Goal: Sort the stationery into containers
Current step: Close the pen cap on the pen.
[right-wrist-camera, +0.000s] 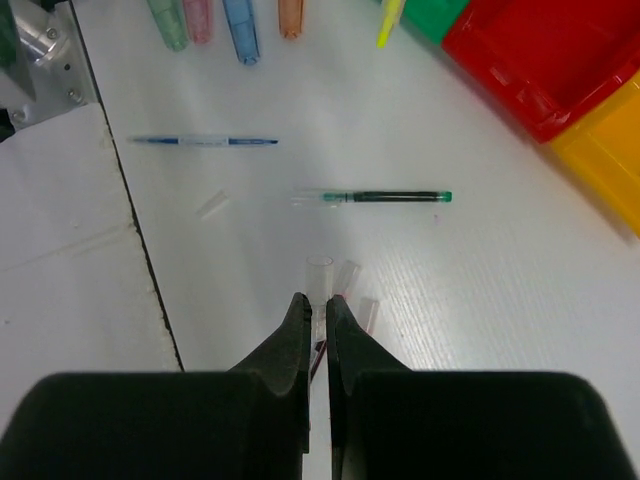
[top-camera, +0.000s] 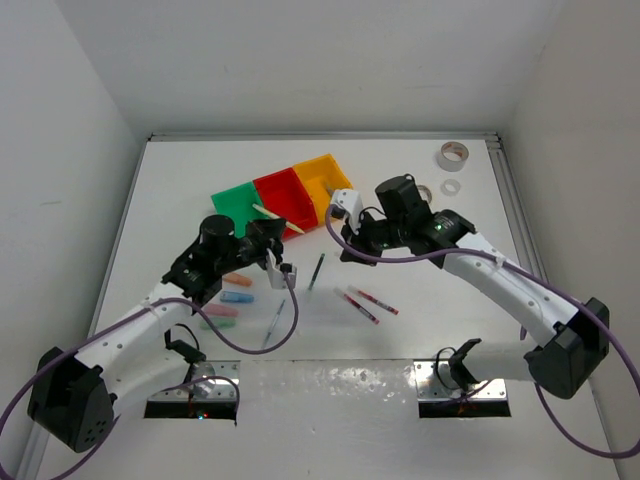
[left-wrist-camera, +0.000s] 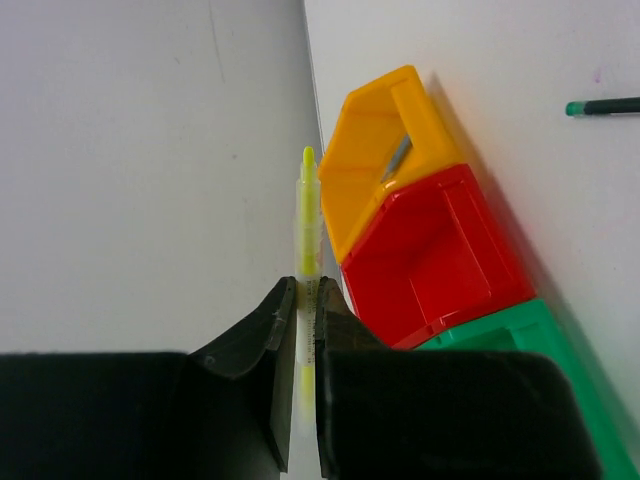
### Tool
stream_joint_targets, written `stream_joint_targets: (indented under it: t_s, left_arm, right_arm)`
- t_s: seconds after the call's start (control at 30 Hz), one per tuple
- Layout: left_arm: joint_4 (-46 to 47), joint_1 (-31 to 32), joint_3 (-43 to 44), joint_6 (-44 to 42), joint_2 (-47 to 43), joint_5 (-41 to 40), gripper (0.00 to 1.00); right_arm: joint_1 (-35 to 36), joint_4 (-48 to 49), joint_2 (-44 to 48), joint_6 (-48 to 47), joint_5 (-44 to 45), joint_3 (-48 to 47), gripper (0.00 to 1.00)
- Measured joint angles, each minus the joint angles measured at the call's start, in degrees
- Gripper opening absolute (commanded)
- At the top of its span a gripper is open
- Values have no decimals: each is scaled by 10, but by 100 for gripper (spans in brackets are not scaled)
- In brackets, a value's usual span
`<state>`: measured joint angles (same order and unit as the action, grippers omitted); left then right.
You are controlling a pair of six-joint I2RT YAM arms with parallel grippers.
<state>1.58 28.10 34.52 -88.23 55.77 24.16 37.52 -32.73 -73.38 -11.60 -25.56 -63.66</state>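
Observation:
My left gripper (top-camera: 272, 232) (left-wrist-camera: 308, 287) is shut on a yellow pen (left-wrist-camera: 308, 215) and holds it in the air beside the row of bins. The pen shows over the fronts of the green and red bins in the top view (top-camera: 285, 222). The bins are green (top-camera: 232, 196), red (top-camera: 277, 184) and yellow-orange (top-camera: 322, 165). A grey pen (left-wrist-camera: 396, 160) leans in the yellow-orange bin (left-wrist-camera: 365, 120). My right gripper (top-camera: 341, 212) (right-wrist-camera: 318, 300) is raised above the table and shut on a clear pen (right-wrist-camera: 318, 271) cap. Two red pens (top-camera: 366, 302), a green-black pen (top-camera: 316, 270) and a blue pen (top-camera: 274, 321) lie on the table.
Orange (top-camera: 237, 279), blue (top-camera: 236, 296), pink (top-camera: 222, 311) and green (top-camera: 215, 323) pastel pieces lie by the left arm. A grey tape roll (top-camera: 452, 155) and a small white one (top-camera: 451, 186) sit at the back right. White walls close in three sides.

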Motion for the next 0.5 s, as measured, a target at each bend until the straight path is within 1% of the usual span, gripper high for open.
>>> stream_joint_targets:
  t_s: [0.17, 0.33, 0.5]
  left_arm:
    - [19, 1, -26, -43, -15, 20, 0]
    - [24, -2, -41, -62, -25, 35, 0]
    - [21, -5, -45, -66, -26, 48, 0]
  right_arm:
    - [21, 37, -34, 25, 23, 2, 0]
    - [45, 74, -95, 60, 46, -1, 0]
    - [52, 85, -140, 80, 56, -33, 0]
